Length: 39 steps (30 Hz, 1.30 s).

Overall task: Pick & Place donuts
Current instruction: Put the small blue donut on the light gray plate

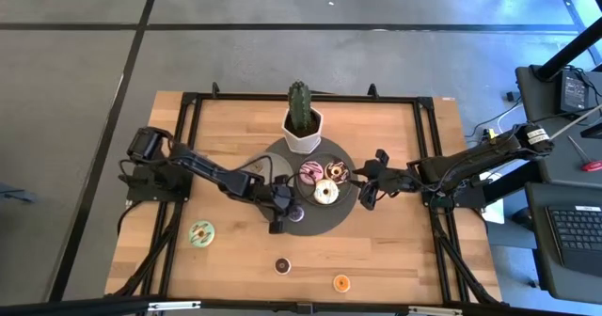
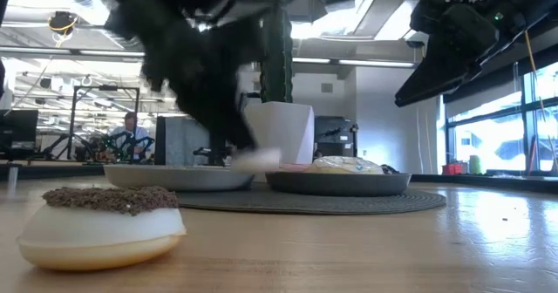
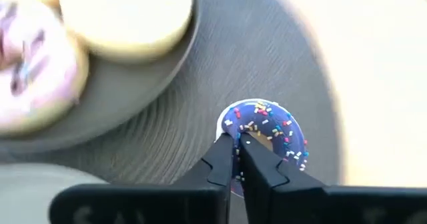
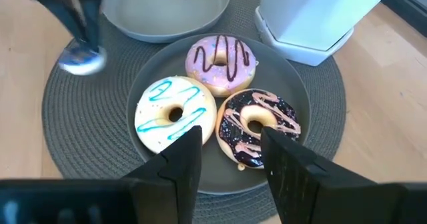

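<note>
Left gripper (image 3: 238, 159): I see its fingers clamped on the small purple sprinkled donut (image 3: 267, 134), frame centre, over the mat (image 3: 220, 64). Right gripper (image 4: 230, 159): part open, three donuts (image 4: 220, 64) just ahead.

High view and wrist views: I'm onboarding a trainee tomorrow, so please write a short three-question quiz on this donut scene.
1. True or false: the right gripper is shut on a donut.
2. What does the left gripper grip? A) green ring donut B) small purple sprinkled donut C) orange ring donut
3. How many frosted donuts lie on the round grey plate in front of the right gripper?

Key: 1 false, it is open; 2 B; 3 three.
</note>
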Each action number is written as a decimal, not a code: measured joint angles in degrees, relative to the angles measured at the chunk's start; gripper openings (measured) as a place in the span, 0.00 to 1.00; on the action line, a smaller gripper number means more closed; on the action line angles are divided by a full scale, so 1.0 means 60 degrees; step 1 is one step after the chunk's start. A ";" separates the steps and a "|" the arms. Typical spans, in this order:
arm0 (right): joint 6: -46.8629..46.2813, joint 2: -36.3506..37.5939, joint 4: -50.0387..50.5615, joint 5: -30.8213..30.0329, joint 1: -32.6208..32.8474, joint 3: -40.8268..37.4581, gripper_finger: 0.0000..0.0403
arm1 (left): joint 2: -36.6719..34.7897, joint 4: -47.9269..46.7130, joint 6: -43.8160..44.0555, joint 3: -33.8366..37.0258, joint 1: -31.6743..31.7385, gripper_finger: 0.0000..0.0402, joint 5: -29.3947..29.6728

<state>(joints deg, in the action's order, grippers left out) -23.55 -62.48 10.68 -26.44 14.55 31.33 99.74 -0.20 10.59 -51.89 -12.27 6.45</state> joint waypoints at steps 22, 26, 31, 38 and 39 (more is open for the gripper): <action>0.0004 0.0000 0.0155 -0.0007 0.0000 0.0007 0.38 | -0.2947 -0.3589 0.2123 0.1157 0.2232 0.02 0.1497; 0.0004 0.0000 0.0163 -0.0007 0.0000 0.0007 0.38 | -0.2949 -0.2913 0.2303 0.1770 0.2567 0.02 0.1496; 0.0004 0.0000 0.0163 -0.0007 0.0000 0.0007 0.38 | -0.2950 -0.1776 0.2442 0.2354 0.2840 0.03 0.1412; 0.0004 0.0000 0.0159 -0.0007 0.0000 0.0007 0.38 | -0.2954 -0.1212 0.2623 0.2822 0.2951 0.03 0.1384; 0.0004 0.0000 0.0159 -0.0007 -0.0004 0.0007 0.38 | -0.2954 -0.1185 0.2626 0.2834 0.2951 0.03 0.1391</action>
<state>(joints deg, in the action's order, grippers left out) -23.53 -62.48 11.64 -26.48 14.52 31.38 82.02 -7.31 26.34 -34.88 5.43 14.80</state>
